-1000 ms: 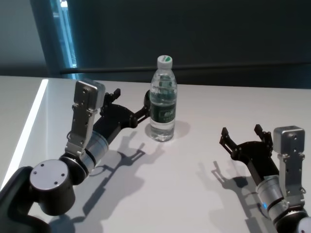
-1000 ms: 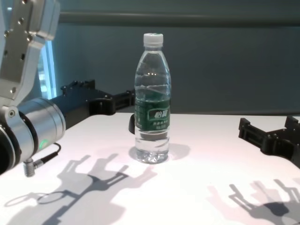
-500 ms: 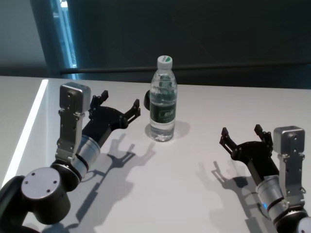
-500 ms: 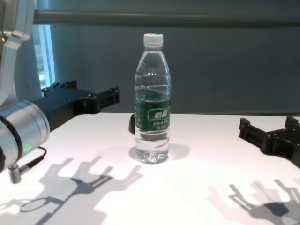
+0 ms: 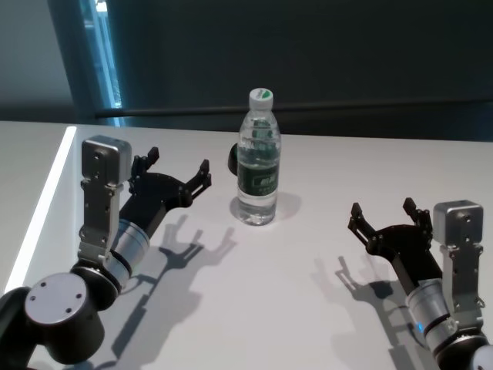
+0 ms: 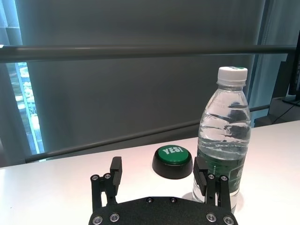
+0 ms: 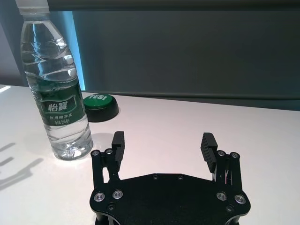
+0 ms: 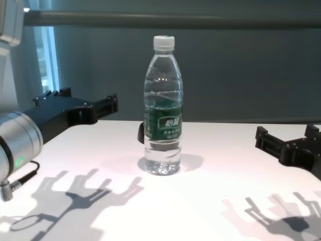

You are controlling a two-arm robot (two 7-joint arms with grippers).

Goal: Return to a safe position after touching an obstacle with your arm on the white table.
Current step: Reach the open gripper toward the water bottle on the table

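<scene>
The obstacle, a clear water bottle (image 5: 258, 162) with a white cap and dark green label, stands upright near the middle of the white table (image 5: 331, 169). To its left my left gripper (image 5: 179, 160) hovers open with nothing between its fingers, a clear gap away from the bottle (image 8: 163, 110). The left wrist view has the bottle (image 6: 222, 136) just beyond one fingertip (image 6: 199, 168). At the table's right my right gripper (image 5: 382, 206) rests open and empty, apart from the bottle (image 7: 56, 93).
A black button with a green "YES!" top (image 6: 172, 153) sits on the table just behind the bottle, also in the right wrist view as the green button (image 7: 98, 100). A dark rail and wall run behind the table's far edge.
My left arm has pulled back and to the left, so its gripper has gone from right beside the bottle to a clear gap away. Bottle and right arm have not moved.
</scene>
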